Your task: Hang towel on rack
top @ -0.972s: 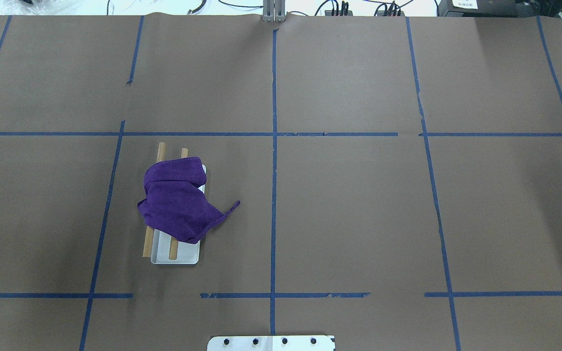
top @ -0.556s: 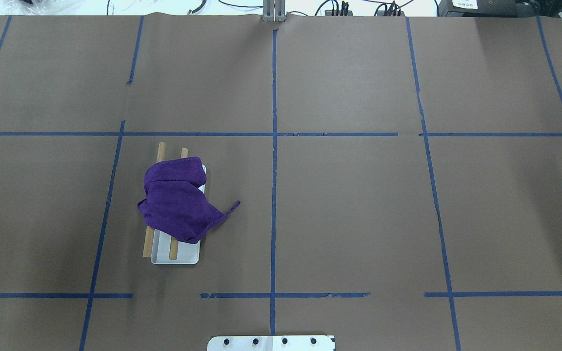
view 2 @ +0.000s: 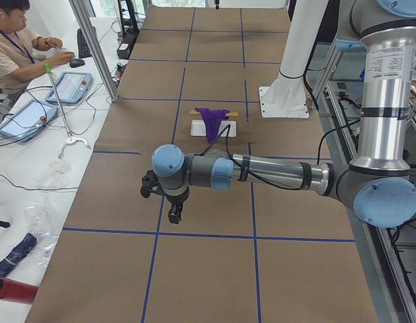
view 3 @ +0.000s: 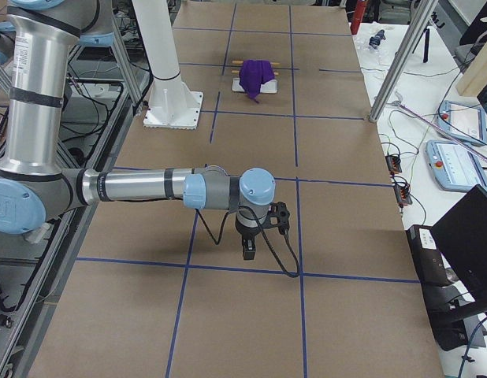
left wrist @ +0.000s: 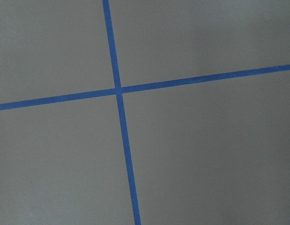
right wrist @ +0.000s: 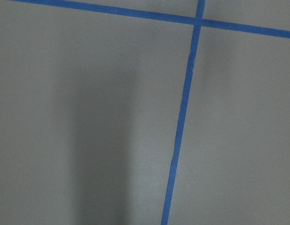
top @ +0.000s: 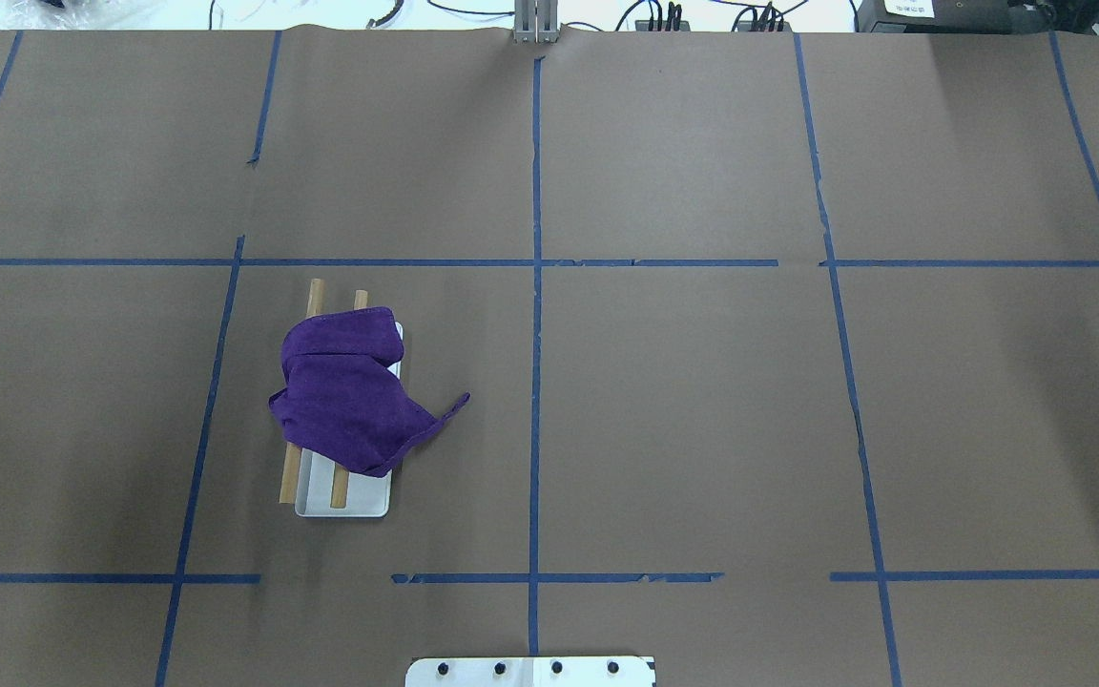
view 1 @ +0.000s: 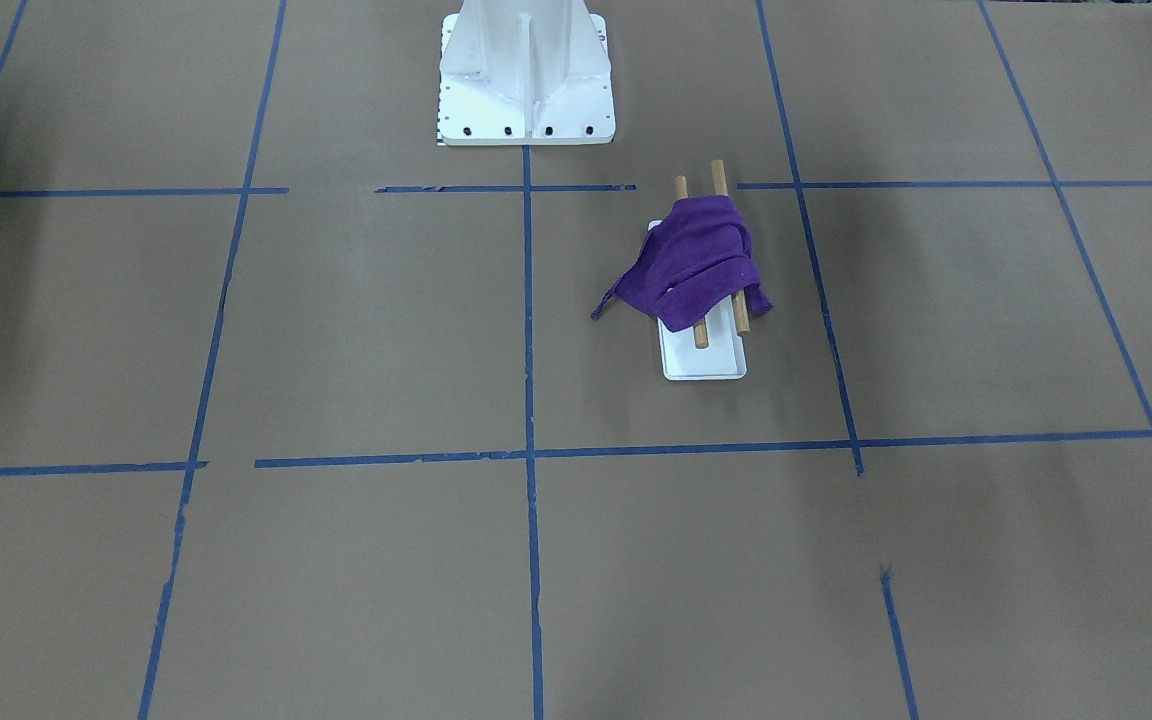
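Purple towel (top: 349, 391) lies bunched across both wooden dowels of the white rack (top: 363, 506), one corner trailing off the side toward the bench (top: 702, 401); hanging looks done; left hand (view 2: 174, 215) and right hand (view 3: 248, 249) hover well apart from it, their opening impossible to tell

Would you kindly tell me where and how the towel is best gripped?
Probably the loose corner of the towel, trailing off the rack toward the middle of the table: come from above there, since the rest lies bunched over the dowels.
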